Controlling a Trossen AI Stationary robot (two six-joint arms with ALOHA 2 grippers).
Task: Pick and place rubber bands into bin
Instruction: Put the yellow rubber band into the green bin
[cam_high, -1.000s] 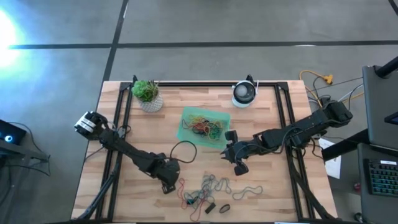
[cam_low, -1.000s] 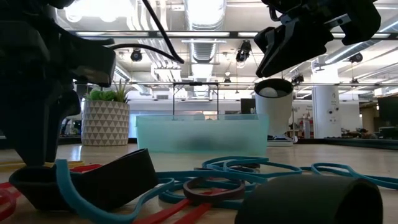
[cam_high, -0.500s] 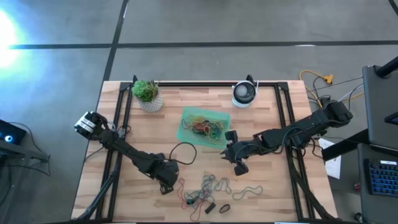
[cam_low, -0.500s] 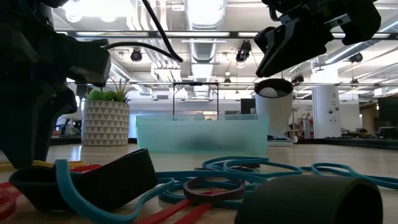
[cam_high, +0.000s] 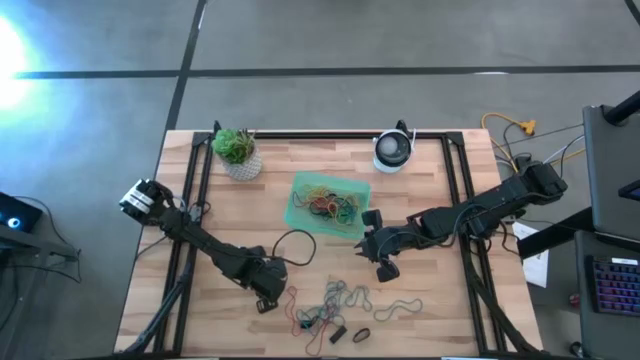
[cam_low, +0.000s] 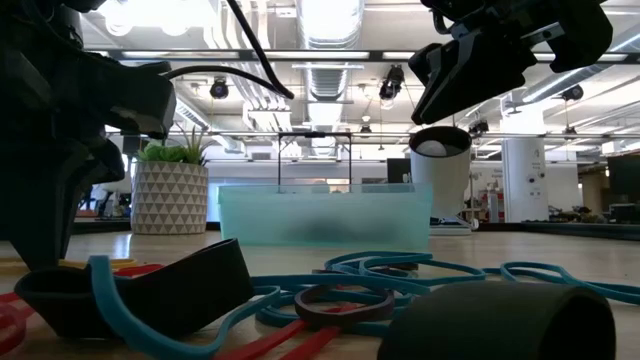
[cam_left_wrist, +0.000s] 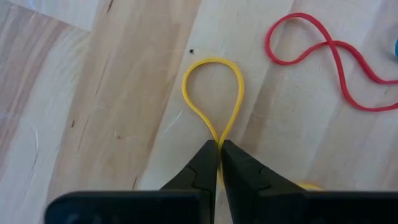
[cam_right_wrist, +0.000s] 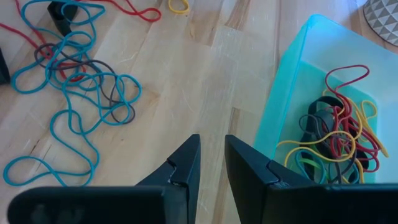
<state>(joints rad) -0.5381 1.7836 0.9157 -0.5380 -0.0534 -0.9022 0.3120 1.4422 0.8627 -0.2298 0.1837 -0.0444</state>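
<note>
Left end effector (cam_left_wrist: 217, 163) — fingers fully closed, pinching a yellow rubber band (cam_left_wrist: 212, 93) against the tabletop (cam_high: 230, 215) near the front edge, beside the loose rubber bands (cam_high: 340, 305). Right end effector (cam_right_wrist: 211, 163) — fingers slightly parted, holding nothing — hangs just beside the bin (cam_high: 298, 212), which sits toward the back-centre of the tabletop.

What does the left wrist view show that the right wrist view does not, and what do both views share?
Only the left wrist view shows the left gripper shut on a yellow rubber band, its loop lying on the wood, with a red band beside it.

Only the right wrist view shows the green bin holding a tangle of bands, a loose pile of blue and dark bands on the table, and the right gripper slightly open, holding nothing.

Both show the wooden table and loose bands.
</note>
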